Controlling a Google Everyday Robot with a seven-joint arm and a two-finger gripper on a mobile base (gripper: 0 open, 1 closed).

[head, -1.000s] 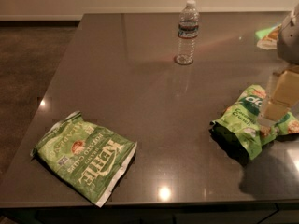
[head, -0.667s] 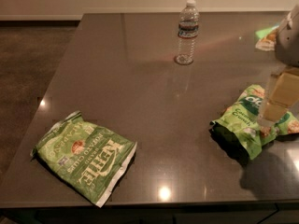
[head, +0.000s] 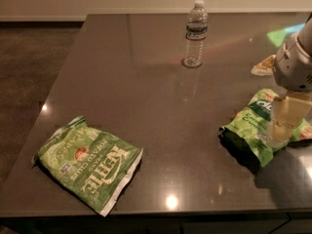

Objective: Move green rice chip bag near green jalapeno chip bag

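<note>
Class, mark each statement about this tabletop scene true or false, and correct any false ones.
1. The water bottle stands upright on the table. True.
2. The green jalapeno chip bag lies right beside the water bottle. False: it lies flat near the table's front left corner, far from the bottle.
3. The gripper is down over the green rice chip bag at the table's right side. True.
4. The two green bags touch each other. False: a wide stretch of bare table separates them.
</note>
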